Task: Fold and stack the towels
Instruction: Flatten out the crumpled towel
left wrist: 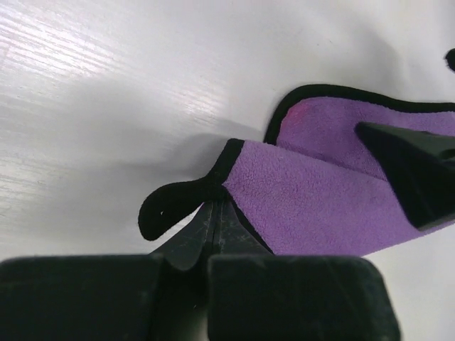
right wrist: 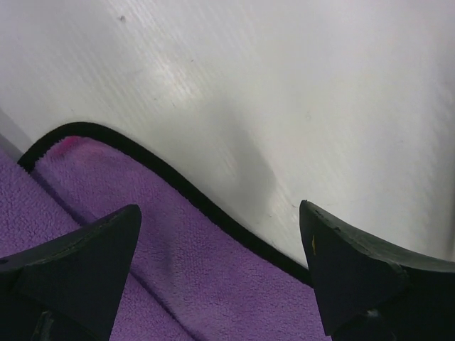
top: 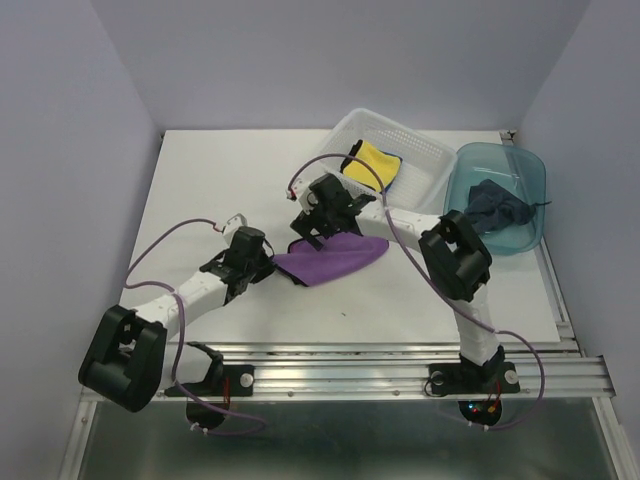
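Purple black-edged cloth towel (top: pixel 335 258) lay on our white tabletop (top: pixel 220 180) — left gripper (left wrist: pixel 217 207) clamped its corner, right gripper (right wrist: pixel 219 210) spread wide over its edge.

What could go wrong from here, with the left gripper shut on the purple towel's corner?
1. The left gripper pinches only the black-trimmed corner of the purple towel; so thin a hold might slip under a pull.
2. The right gripper is open over the towel's edge, holding nothing; lifted by one corner, the cloth may bunch on the table instead of folding flat.
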Motion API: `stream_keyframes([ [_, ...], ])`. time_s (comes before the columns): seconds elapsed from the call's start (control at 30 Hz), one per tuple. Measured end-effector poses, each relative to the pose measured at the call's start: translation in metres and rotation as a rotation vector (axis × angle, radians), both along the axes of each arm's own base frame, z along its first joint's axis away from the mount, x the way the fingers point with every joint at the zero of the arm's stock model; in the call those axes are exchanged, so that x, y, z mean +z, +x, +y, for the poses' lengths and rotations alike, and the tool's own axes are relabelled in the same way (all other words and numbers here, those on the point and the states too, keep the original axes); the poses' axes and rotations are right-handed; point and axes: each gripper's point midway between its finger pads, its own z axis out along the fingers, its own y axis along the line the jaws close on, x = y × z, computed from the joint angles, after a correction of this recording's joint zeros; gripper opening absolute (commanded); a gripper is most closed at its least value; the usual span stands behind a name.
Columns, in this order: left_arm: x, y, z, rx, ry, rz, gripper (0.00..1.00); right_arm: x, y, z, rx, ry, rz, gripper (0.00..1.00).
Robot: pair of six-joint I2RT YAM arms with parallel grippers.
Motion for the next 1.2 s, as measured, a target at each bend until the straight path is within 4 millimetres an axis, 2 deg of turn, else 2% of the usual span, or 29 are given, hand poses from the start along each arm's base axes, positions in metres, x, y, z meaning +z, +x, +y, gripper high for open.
stream_keyframes([
  [0.17, 0.002, -0.003, 0.001, -0.005, -0.002, -0.004, 0.0, -0.021, -0.011, 0.012, 0.061, -0.066, 0.015, 0.91],
  [0.27, 0.001, -0.005, 0.002, -0.005, 0.003, 0.006, 0.0, -0.023, -0.015, 0.019, 0.074, -0.072, 0.01, 0.88],
  [0.43, -0.002, -0.013, 0.006, -0.005, 0.01, 0.019, 0.0, -0.024, -0.014, 0.017, 0.025, -0.076, 0.013, 0.62],
  [0.57, 0.001, -0.018, 0.01, 0.002, 0.014, 0.015, 0.0, -0.029, -0.014, 0.014, -0.038, -0.053, 0.017, 0.61],
  [0.7, 0.005, -0.023, 0.015, 0.013, 0.012, 0.004, 0.0, -0.03, -0.017, 0.008, -0.11, -0.006, 0.019, 0.38],
  [0.73, 0.006, -0.025, 0.015, 0.015, 0.011, 0.002, 0.0, -0.031, -0.018, 0.007, -0.133, 0.01, 0.024, 0.26],
  [0.87, 0.007, -0.028, 0.018, 0.02, 0.012, 0.003, 0.0, -0.032, -0.025, -0.003, -0.204, 0.057, 0.043, 0.1],
  [0.9, 0.007, -0.029, 0.018, 0.02, 0.012, 0.004, 0.0, -0.032, -0.025, -0.004, -0.213, 0.066, 0.044, 0.01],
  [1.1, 0.011, -0.029, 0.018, 0.019, 0.005, -0.006, 0.0, -0.029, -0.018, -0.007, -0.29, 0.096, 0.036, 0.01],
  [1.2, 0.017, -0.028, 0.017, 0.016, -0.006, -0.025, 0.0, -0.019, -0.018, -0.012, -0.316, 0.109, 0.014, 0.01],
])
